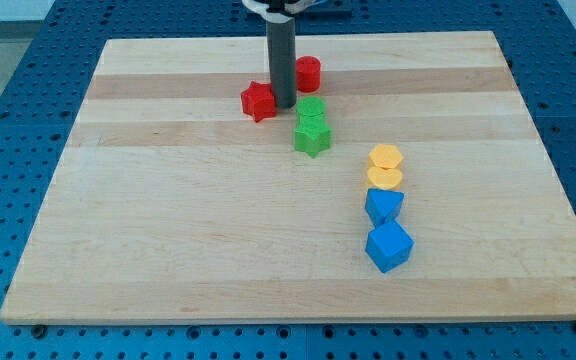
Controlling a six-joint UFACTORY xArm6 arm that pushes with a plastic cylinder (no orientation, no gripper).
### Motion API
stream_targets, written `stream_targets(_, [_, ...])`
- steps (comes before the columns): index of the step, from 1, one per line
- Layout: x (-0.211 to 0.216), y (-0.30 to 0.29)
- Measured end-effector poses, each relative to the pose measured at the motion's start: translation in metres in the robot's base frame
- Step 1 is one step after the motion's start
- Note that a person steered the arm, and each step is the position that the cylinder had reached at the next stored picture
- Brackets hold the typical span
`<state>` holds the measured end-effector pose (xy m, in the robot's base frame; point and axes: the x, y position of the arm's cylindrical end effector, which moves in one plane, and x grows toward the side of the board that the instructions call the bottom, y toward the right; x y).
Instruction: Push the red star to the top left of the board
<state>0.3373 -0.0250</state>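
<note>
The red star (258, 101) lies on the wooden board (168, 200) near the view's top, left of centre. My tip (284, 106) stands right beside the star's right side, touching or nearly touching it. A red cylinder (309, 72) sits just right of the rod, towards the view's top.
A green cylinder (311, 110) and a green star (312, 135) sit close together just right of and below my tip. Further right and lower, two yellow blocks (385, 158) (385, 178), a blue triangular block (383, 207) and a blue cube (389, 246) form a column.
</note>
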Motion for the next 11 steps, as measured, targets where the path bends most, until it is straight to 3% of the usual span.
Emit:
stream_targets(5, [0.014, -0.100])
stream_targets(7, [-0.016, -0.134])
stream_targets(10, [0.020, -0.174])
stream_targets(11, [-0.002, -0.180])
